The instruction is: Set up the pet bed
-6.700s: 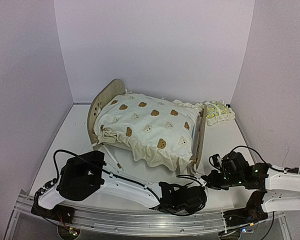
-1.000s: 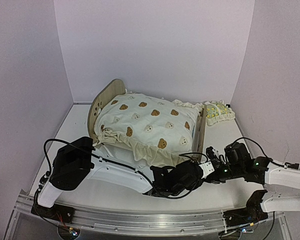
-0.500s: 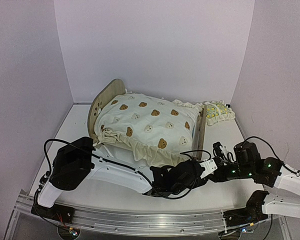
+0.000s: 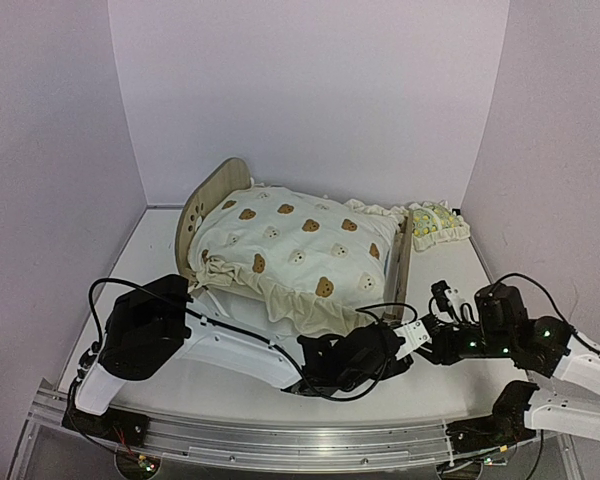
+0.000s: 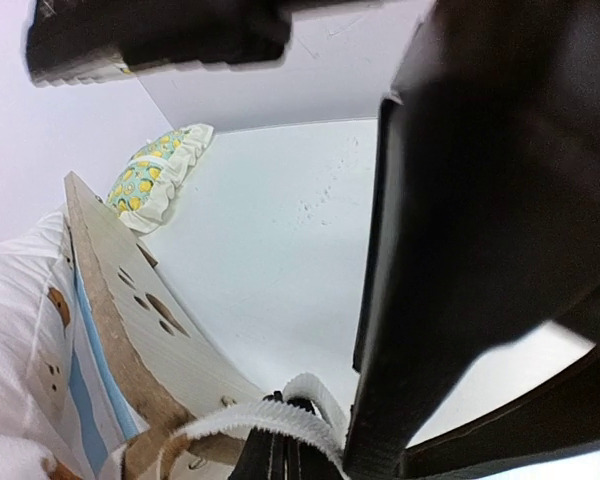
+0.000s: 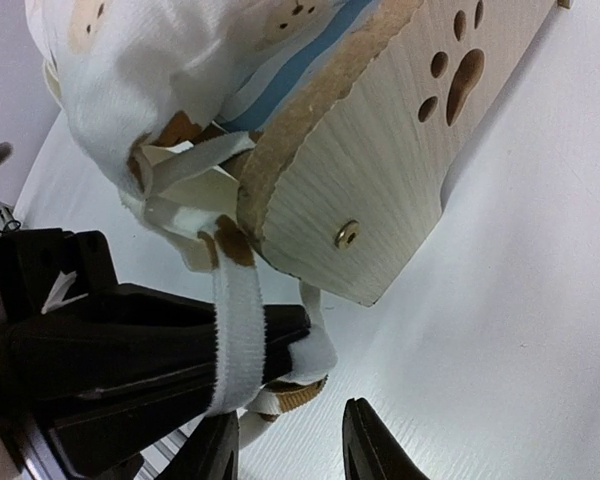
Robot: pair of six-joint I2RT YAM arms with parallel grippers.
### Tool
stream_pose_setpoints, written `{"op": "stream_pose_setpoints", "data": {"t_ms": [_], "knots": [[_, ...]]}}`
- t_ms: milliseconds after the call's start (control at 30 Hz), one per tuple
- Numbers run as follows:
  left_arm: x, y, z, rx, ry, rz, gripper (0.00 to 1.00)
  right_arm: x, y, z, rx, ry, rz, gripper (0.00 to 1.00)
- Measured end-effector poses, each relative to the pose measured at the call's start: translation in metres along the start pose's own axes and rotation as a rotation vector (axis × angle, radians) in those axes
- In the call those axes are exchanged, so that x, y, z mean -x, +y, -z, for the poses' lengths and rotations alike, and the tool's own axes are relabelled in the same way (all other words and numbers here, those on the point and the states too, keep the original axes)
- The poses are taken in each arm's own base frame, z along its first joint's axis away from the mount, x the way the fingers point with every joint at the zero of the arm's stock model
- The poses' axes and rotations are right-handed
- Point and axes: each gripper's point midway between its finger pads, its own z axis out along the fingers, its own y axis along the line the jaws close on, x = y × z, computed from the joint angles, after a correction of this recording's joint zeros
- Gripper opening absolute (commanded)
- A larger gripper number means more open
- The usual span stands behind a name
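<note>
The pet bed point(image 4: 208, 203) stands toward the back of the worktop point(image 4: 130, 300), its arched end boards upright and the bear-print cushion point(image 4: 300, 245) heaped in it, with the frilled edge spilling over the near side. Low at the bed's near right corner the left hand point(image 4: 388, 342) is clamped on a white tie strap point(image 6: 230, 330) that hangs from the cushion beside the right end board point(image 6: 380, 180). The right hand point(image 6: 290, 445) sits just beside that strap with its fingers parted and nothing between them. The step looks like fastening the cushion to the frame, so the left hand should hold the strap taut and clear of the board while the right hand closes on the loose end only, not on the frill or the wood; a hard pull would likely drag the light frame. The bed holds only the cushion, bunched rather than flat, with striped base showing at the corner; the lemon-print pillow point(image 4: 438, 222) lies outside it on the worktop, beyond the right end board
</note>
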Motion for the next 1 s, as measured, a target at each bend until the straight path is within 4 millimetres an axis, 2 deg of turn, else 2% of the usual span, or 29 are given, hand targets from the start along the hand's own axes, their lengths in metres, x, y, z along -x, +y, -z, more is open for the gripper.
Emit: {"op": "stream_pose_setpoints", "data": {"t_ms": [167,533,700,833,900,1000], "knots": [[-0.019,-0.006,0.0,-0.033,0.032,-0.005,0.0,0.003,0.004,-0.004,0.024,0.001,0.018,0.36],[-0.029,-0.012,0.001,-0.059,0.045,0.021,0.0,0.007,0.002,-0.011,0.014,-0.003,0.05,0.36],[-0.024,-0.013,0.001,-0.07,0.022,0.019,0.0,0.019,0.004,-0.001,0.008,-0.075,0.062,0.34],[-0.035,-0.018,0.002,-0.086,0.046,-0.014,0.0,0.036,-0.002,0.007,-0.048,-0.153,0.067,0.32],[-0.04,-0.019,0.003,-0.094,0.058,-0.028,0.0,0.04,-0.006,0.006,-0.076,-0.162,0.063,0.32],[-0.042,-0.02,0.003,-0.1,0.064,-0.04,0.0,0.037,-0.012,-0.002,-0.107,-0.131,0.055,0.32]]}}
